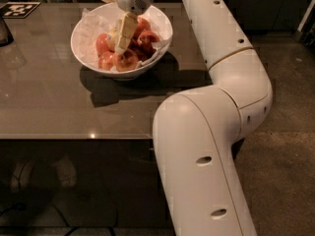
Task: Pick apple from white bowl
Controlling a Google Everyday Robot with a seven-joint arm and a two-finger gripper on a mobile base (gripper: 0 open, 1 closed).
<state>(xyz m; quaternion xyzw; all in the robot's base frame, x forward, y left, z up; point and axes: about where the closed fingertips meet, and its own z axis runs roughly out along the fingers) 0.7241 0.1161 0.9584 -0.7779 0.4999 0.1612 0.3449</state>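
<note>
We saw our gripper [121,47] set low inside the white bowl [82,50] on the grey table [44,107], its tip down among the fruit. The pale apple [112,36] lay just beside it, with redder apples [127,61] crowded around on crumpled white paper [91,26]. Our white arm [221,38] reached in from the right.

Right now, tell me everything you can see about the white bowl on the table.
The white bowl is wide, round and glossy, like glazed ceramic. It stands upright on the dark brown table, toward the far side. Crumpled white paper lines it, and several red apples are heaped inside. The pincer reaches down into it from above, among the apples. The bowl's dark shadow lies on the tabletop in front of it.
</note>
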